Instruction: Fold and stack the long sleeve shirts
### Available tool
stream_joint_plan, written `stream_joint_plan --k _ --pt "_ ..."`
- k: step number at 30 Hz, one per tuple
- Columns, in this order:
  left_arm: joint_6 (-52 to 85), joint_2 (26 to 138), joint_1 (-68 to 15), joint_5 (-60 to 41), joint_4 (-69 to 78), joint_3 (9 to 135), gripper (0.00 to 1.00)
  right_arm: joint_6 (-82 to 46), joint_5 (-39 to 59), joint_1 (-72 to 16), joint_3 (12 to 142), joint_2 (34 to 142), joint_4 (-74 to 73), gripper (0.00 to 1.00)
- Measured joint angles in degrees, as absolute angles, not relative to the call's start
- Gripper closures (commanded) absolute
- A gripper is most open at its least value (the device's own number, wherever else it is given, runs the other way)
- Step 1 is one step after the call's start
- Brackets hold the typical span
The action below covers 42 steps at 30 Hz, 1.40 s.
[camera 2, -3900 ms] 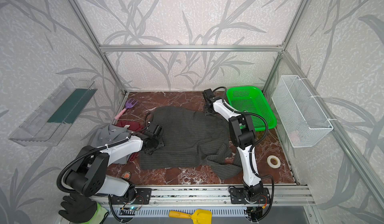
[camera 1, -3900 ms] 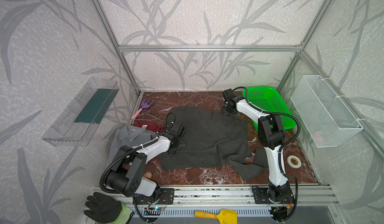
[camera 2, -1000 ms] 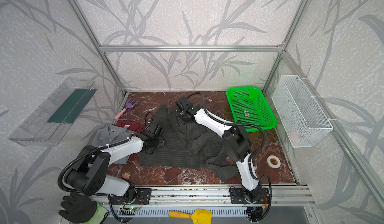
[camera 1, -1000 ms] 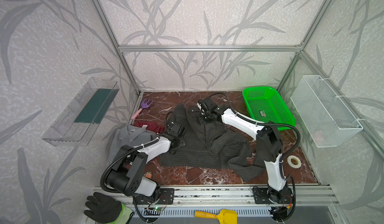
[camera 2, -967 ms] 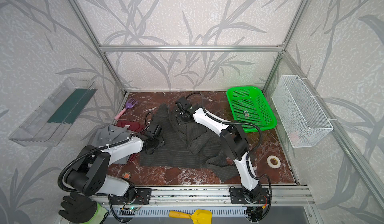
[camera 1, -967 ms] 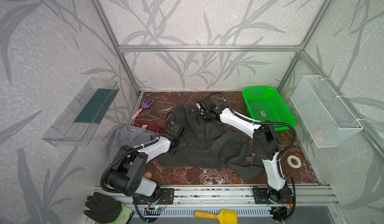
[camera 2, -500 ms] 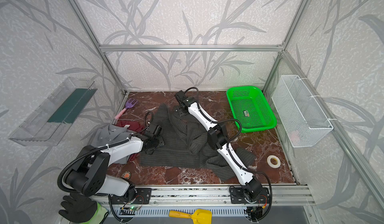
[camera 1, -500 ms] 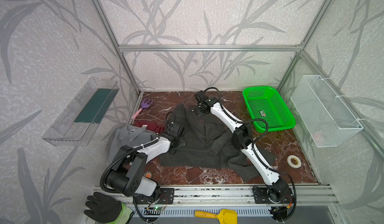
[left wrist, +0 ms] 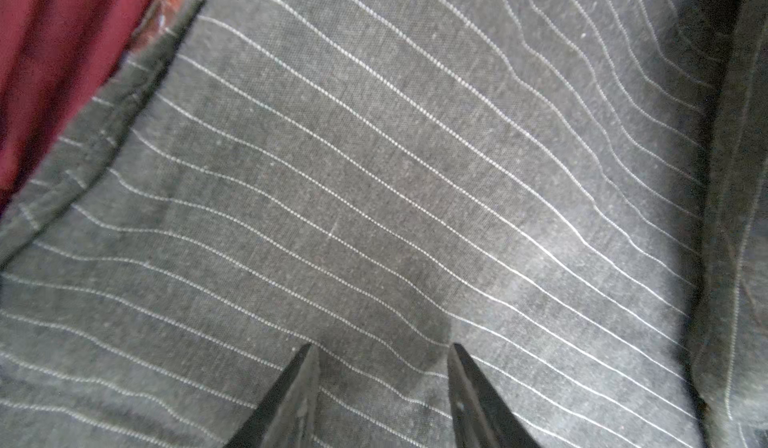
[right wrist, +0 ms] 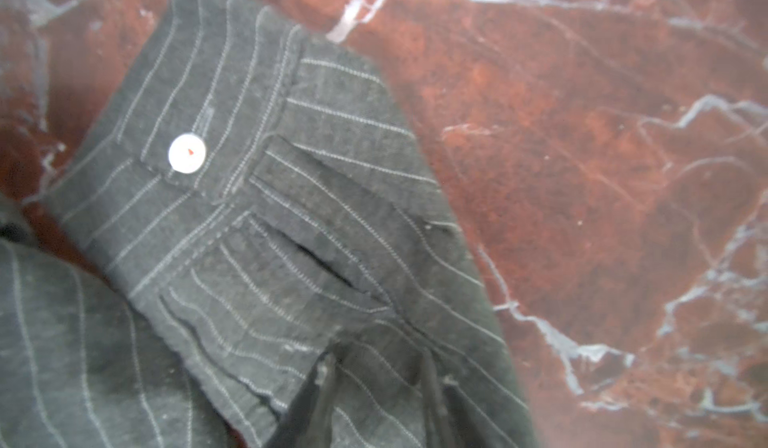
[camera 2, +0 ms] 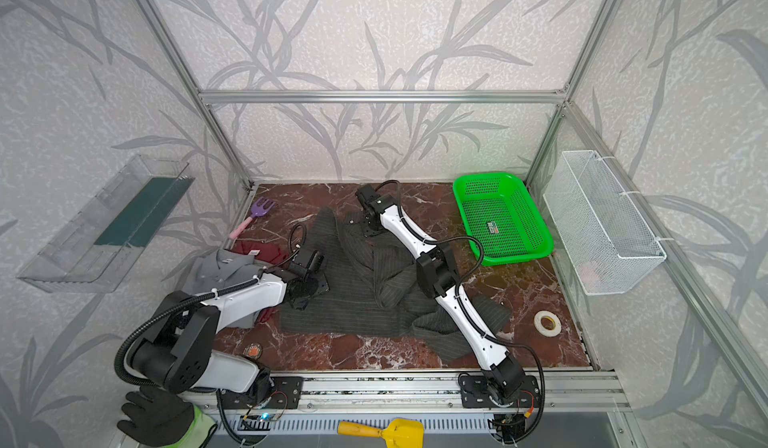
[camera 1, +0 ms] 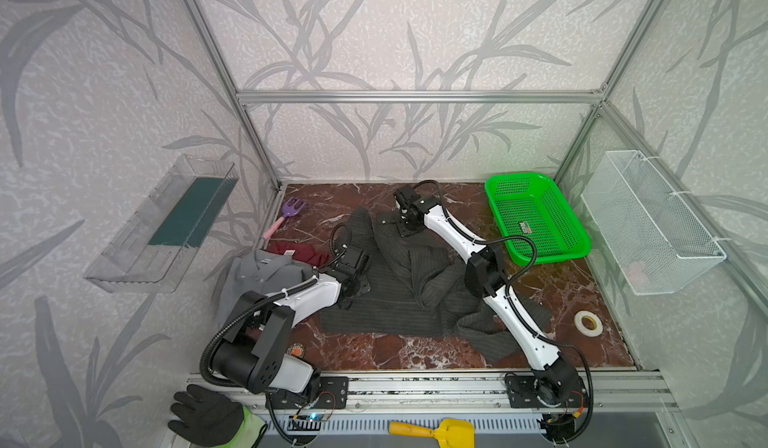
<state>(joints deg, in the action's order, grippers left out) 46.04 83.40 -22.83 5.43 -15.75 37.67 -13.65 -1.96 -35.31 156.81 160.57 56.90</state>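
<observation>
At the far left a clear wall tray [camera 1: 124, 258] hangs with a dark green pad in it; a purple fork [camera 1: 291, 210] lies on the far left of the marble table [camera 1: 374, 354]. Nearer, the grey shirt [camera 1: 257, 273] sits crumpled at the table's left edge; the dark red shirt [camera 1: 311, 255] lies just beyond it and bears a small white tag [camera 1: 289, 252], its print too small to read.

My left gripper [left wrist: 382, 348] is down on the left part of the pinstriped shirt [camera 1: 386, 313]; that shirt spreads over the middle of the table, flat at the near left and bunched in folds toward the right. My left fingers [left wrist: 291, 396] stand clearly apart, tips touching flat cloth, with nothing pinched between them.

My right gripper [right wrist: 378, 358] is at the far middle over the shirt's cuff [right wrist: 232, 175]; the cuff lies on the marble and shows one white button [right wrist: 187, 152] with a red speck. My right fingers [right wrist: 316, 396] leave a narrow gap with sleeve cloth in it; the picture is blurred there, so I cannot tell whether they pinch it.

Further right stands a green basket [camera 1: 550, 254] with a sticker [camera 1: 524, 228] inside, unreadable; a tape roll [camera 1: 588, 324] lies at the near right; a wire basket [camera 1: 665, 233] hangs on the right wall.
</observation>
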Motion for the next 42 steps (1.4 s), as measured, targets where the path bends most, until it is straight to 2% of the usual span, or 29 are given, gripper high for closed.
stream_joint_plan --k 6,14,24,33,39,42 --pt "46.06 83.24 -22.83 5.41 -15.75 37.58 0.48 -13.39 -0.01 -34.59 156.9 160.44 57.04 1.0" --pt "46.11 81.6 -22.83 5.26 -16.34 36.32 0.48 -12.97 1.61 -34.44 156.14 157.97 57.95 1.0" --pt "46.13 81.03 -22.83 5.19 -16.49 35.86 0.48 -13.02 0.86 -34.94 147.28 142.06 56.8 1.0" --pt "46.13 80.51 -22.81 4.78 -17.39 35.77 0.48 -13.37 -4.8 -34.74 141.47 136.42 57.12 1.0" --pt "46.15 80.31 -22.81 4.4 -17.96 35.75 0.48 -11.33 -8.8 -32.08 141.43 125.23 54.59 1.0" --pt "46.19 80.27 -22.83 4.25 -17.98 35.77 0.48 -9.56 -11.11 -29.74 146.21 120.97 52.82 1.0"
